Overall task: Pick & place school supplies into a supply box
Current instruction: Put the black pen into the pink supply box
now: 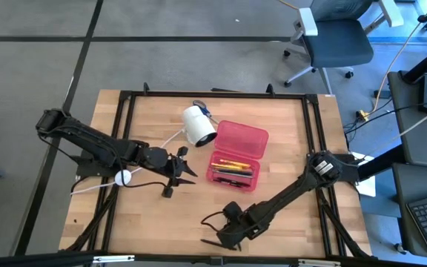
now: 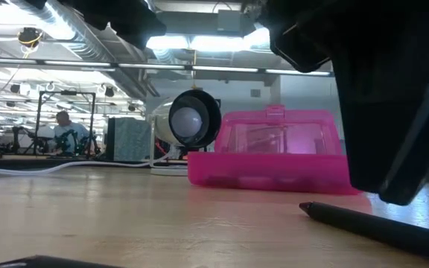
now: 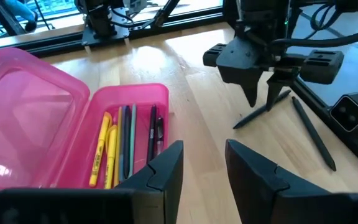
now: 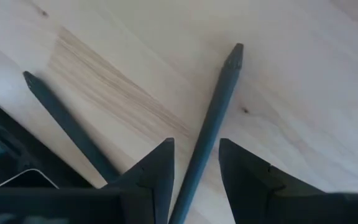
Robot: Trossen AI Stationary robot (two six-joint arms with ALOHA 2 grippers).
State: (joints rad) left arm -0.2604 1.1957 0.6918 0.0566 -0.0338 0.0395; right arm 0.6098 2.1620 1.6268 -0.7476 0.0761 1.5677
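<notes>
The pink supply box lies open at the table's middle. Its lid is folded back, and several yellow, dark and green pens lie in its tray. My left gripper is open and empty just left of the box. My right gripper is open near the table's near edge and points down. Its fingers stand on either side of a dark pen that lies flat on the table. A second dark pen lies beside it.
A white cylinder with a white cable lies just left of the box's far end. A black frame rail runs around the tabletop. Bare wood lies between the box and my right gripper.
</notes>
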